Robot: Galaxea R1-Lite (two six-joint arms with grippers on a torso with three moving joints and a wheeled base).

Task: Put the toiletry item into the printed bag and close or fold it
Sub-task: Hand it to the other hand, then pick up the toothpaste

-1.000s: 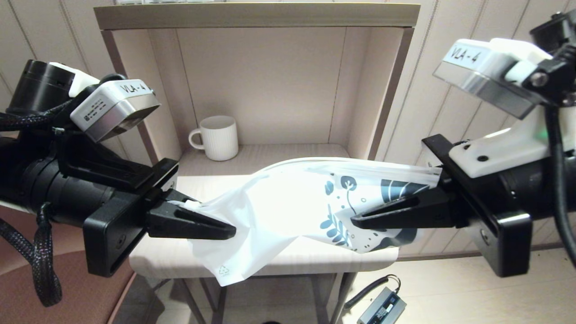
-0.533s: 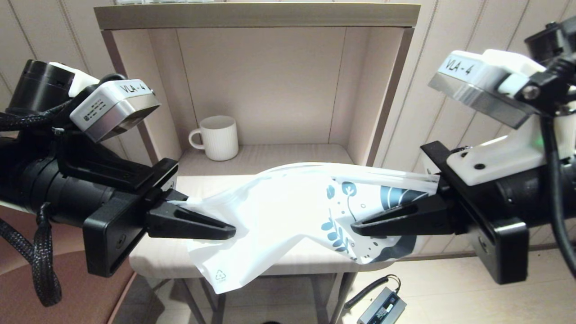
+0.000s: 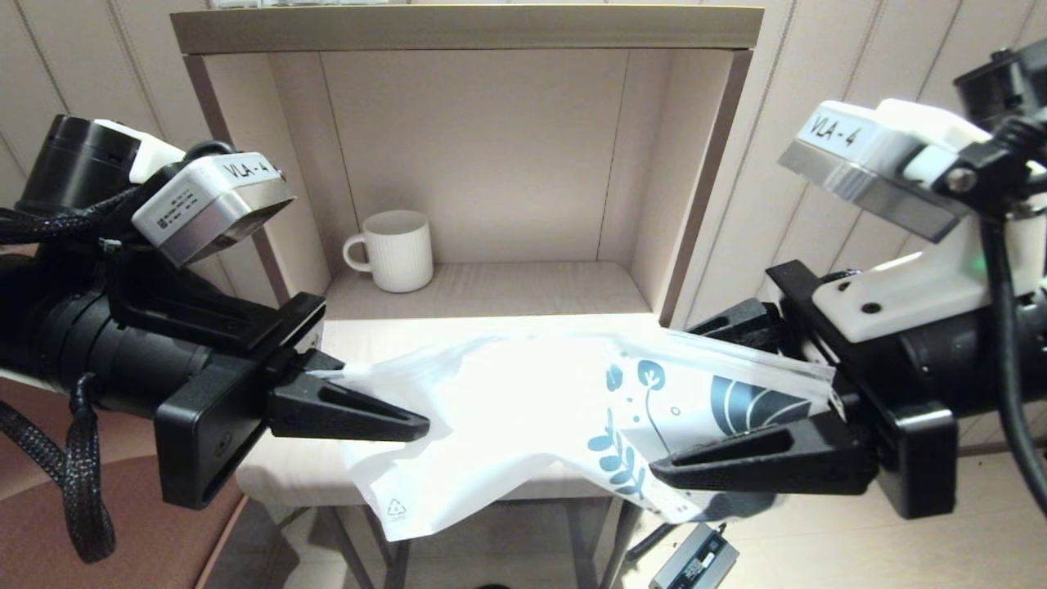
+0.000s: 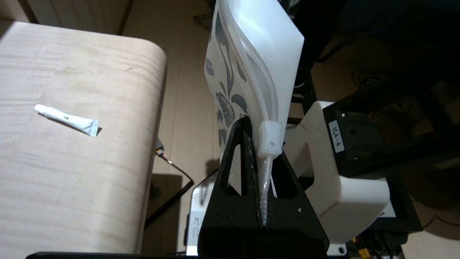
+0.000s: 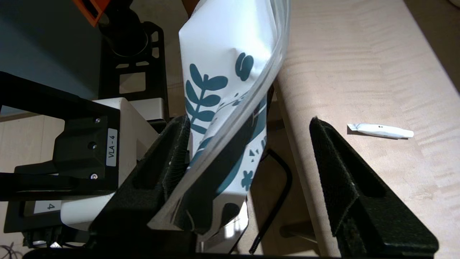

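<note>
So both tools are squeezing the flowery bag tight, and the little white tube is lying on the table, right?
Not quite. Only the left tool is squeezing the printed bag. The right wrist view shows the right tool open, the bag resting against just one finger. The little white tube does lie on the table.

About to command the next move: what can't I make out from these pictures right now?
- Head view: the small white tube is hidden behind the printed bag.
- Every view: whether the bag holds anything; its white film is opaque.
- Left wrist view: the open right gripper sits behind the bag.
- Tube print: too small to read.
</note>
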